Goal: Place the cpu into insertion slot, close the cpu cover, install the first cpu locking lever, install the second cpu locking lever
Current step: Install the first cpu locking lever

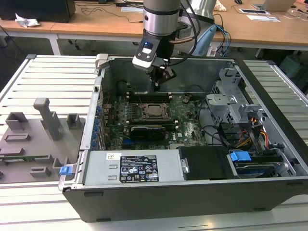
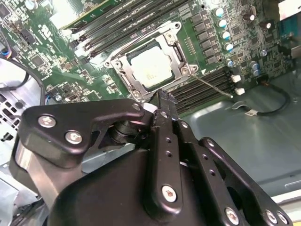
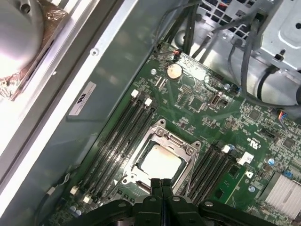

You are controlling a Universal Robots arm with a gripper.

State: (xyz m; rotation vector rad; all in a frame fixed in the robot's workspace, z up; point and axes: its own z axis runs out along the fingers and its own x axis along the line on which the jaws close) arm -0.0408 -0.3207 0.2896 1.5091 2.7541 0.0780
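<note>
Overhead, the pincer (image 3: 160,181), tips together and empty, hovers above the cpu (image 3: 160,163) beneath its cpu cover (image 3: 176,142).

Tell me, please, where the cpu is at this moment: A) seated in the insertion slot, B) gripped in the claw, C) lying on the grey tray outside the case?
A: in the first wrist view the cpu sits in the insertion slot with the cpu cover framing it, and the claw above it is shut on nothing.
</note>
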